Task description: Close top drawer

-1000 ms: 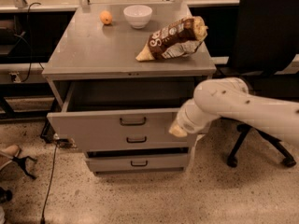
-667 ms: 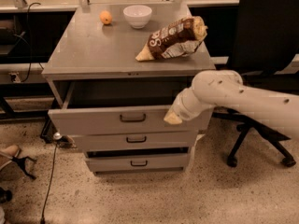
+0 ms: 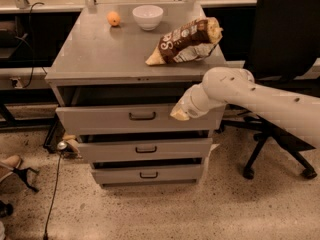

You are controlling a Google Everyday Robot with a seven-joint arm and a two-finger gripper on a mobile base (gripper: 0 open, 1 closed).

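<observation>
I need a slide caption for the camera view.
Gripper at the front of the partly open top drawer; chip bag, bowl and orange on the cabinet.

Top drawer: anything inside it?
Only a dark strip of the top drawer interior shows behind its front panel; no contents are visible there. The rest lies hidden under the cabinet top and front panel. The gripper sits at the panel's right side.

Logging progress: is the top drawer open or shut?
Open: the top drawer juts forward, dark gap behind its front; tool at its right end.
</observation>
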